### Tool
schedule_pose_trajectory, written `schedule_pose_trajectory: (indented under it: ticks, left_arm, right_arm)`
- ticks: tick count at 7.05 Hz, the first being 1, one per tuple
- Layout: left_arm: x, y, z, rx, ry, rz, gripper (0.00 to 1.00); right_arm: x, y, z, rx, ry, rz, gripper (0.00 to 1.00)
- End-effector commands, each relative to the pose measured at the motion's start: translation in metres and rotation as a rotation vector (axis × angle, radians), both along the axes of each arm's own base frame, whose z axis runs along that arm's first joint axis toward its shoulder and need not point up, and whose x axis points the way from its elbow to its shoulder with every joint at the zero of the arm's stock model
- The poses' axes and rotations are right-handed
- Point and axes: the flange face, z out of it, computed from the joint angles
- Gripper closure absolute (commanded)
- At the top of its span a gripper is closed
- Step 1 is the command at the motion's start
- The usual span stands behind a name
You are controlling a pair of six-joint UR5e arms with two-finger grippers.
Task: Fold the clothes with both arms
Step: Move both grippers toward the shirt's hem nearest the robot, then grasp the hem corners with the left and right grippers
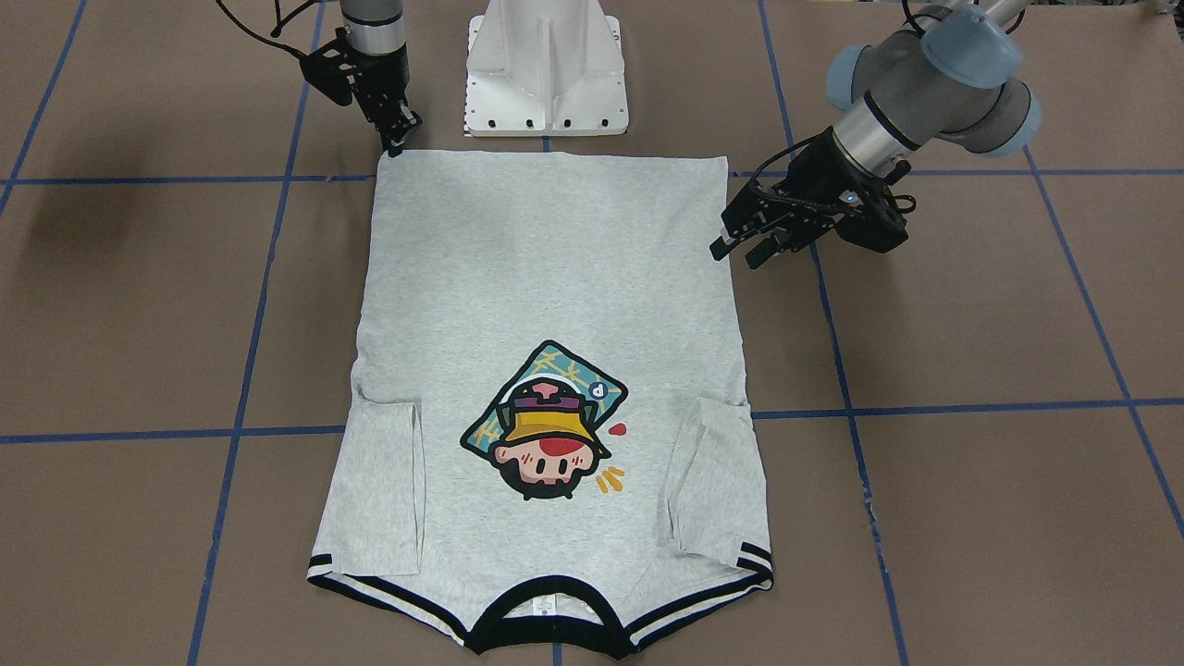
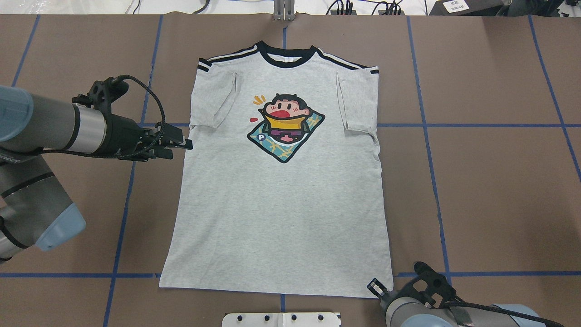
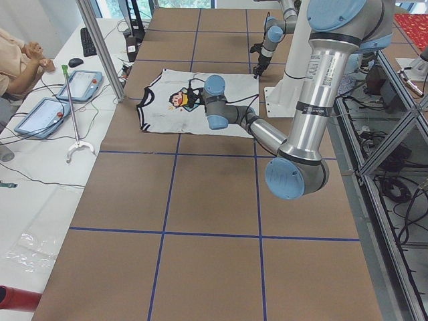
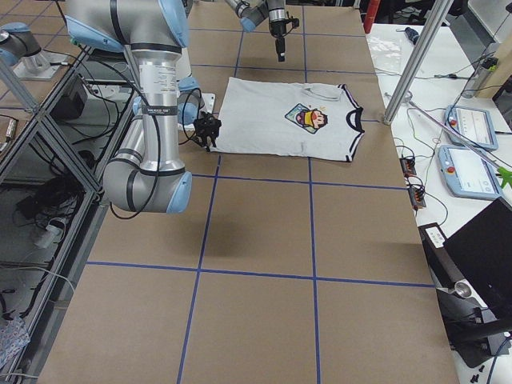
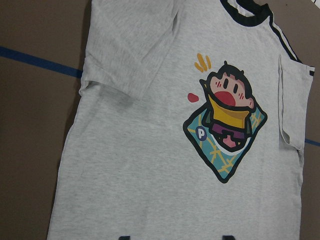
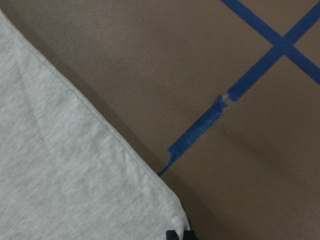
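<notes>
plainly, the shirt lies flat and print-up on the desk. both sleeves are tucked inward. its long axis runs straight away from the robot, with the hem nearest the base and the collar at the far end. the right pincer points down at the hem corner on the robot's right. its tips are drawn almost together right at the cloth's point, and whether any fabric sits between them cannot be told. the left pincer is spread wide and reaches in slanting mostly downward from the side. it is at the shirt's left edge, just hemward of the tucked sleeve, so the cloth lies toward the robot's right of it. its height over the cloth is unclear. the right arm is thus the nearer to a hold, while the left hem corner lies unheld, well back toward the base from the left pincer. a fold along the long axis would likely want both pincers on the hem line, so the left probably has to pull back along that edge first.
</notes>
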Motion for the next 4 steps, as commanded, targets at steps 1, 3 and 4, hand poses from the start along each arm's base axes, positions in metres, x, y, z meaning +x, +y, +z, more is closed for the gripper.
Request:
schedule_pose_trajectory:
  ticks: [1,3,4]
  left_arm:
    - [-0.004,0.005,-0.01,-0.018,0.006,0.006,0.31]
    - [0.014,0.071,-0.011,-0.126,-0.054,0.052,0.06]
    - [0.024,0.131,0.007,-0.113,-0.101,0.064,0.0]
  right_arm:
    - [0.01,-0.006,-0.014,-0.02,-0.03,0.001,1.0]
    - [0.013,-0.008,-0.026,-0.022,-0.054,0.002,1.0]
    - [0.016,-0.012,-0.029,-0.035,-0.062,0.002,1.0]
